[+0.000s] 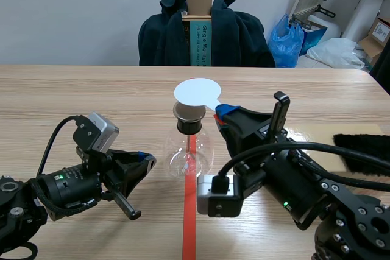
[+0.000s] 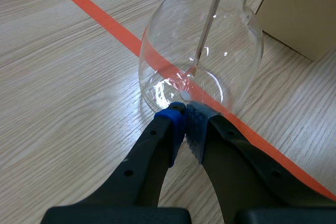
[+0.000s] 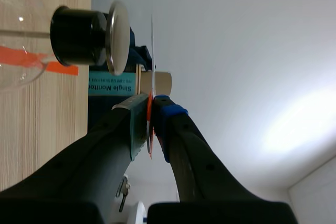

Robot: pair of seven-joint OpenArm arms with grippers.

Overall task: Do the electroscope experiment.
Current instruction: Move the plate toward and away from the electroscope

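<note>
The electroscope is a clear glass flask (image 1: 190, 153) on the orange tape line, with a black stopper (image 1: 189, 126) and a metal disc (image 1: 188, 112) on top. A thin rod (image 2: 206, 32) runs down inside the flask (image 2: 202, 51). My right gripper (image 1: 222, 114) is shut on the handle of a flat white disc (image 1: 197, 92), which hangs level just above the metal disc. In the right wrist view the white disc (image 3: 153, 45) shows edge-on, a small gap from the metal disc (image 3: 118, 38). My left gripper (image 2: 185, 116) is shut on nothing, its tips just to the left of the flask.
A beige box (image 1: 320, 135) lies on the table at the right with a black furry cloth (image 1: 365, 147) on it. Across the table stands a chair draped with a dark jacket (image 1: 204, 35). Bags and boxes (image 1: 292, 41) sit behind at the right.
</note>
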